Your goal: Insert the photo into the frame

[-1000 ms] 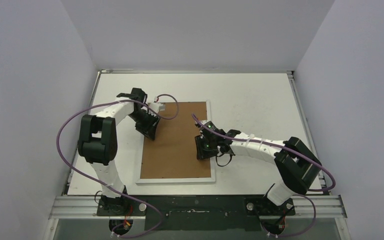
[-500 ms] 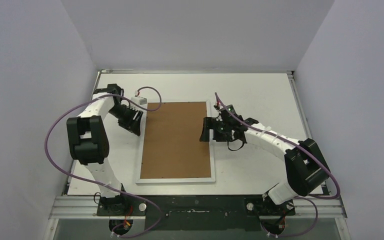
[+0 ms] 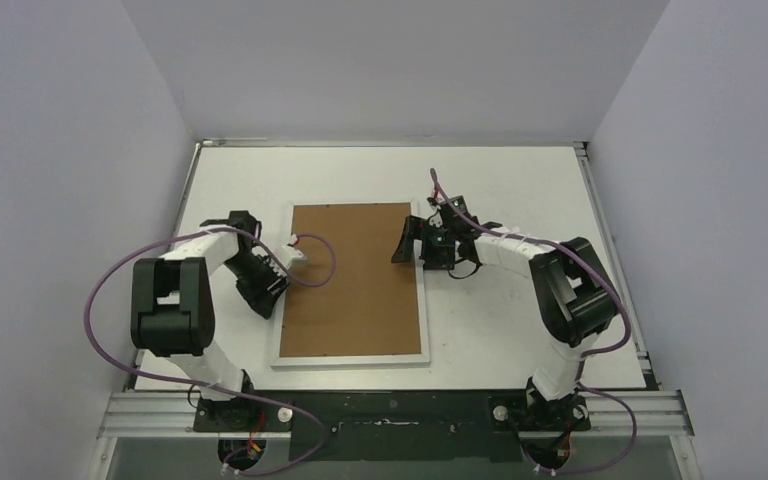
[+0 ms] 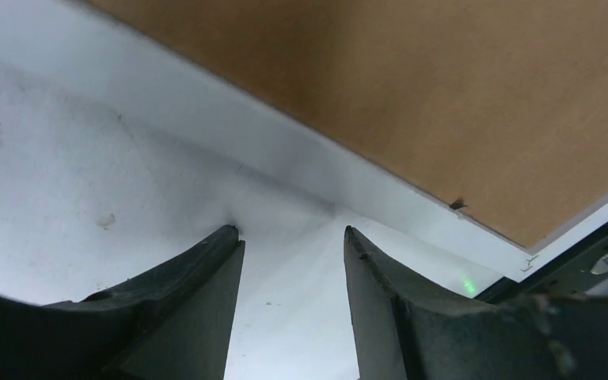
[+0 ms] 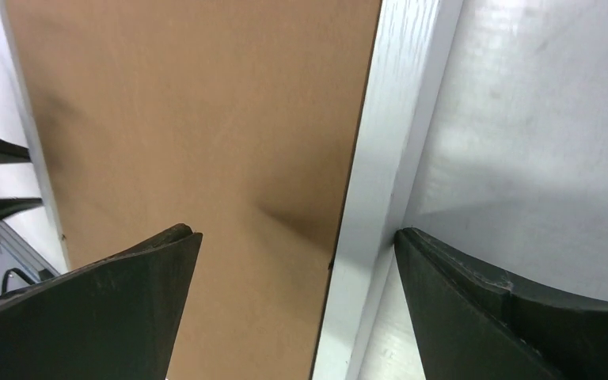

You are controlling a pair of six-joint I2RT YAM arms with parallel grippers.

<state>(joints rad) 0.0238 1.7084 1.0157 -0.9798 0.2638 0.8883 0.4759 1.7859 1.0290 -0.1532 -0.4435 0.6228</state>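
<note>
The frame (image 3: pixel 350 357) lies back-up, mid-table; the photo is unseen, perhaps under the brown board (image 3: pixel 355 280). The right gripper (image 5: pixel 297 233) straddles the right rim, fingers wide. The left gripper (image 4: pixel 289 237), half-parted and empty, sits beside the left rim. Close the 2 evenly on the rims only.

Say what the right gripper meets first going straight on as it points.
Probably the frame, its white rail beside the brown board; the right gripper is open astride that rail. Depth is unclear.
</note>
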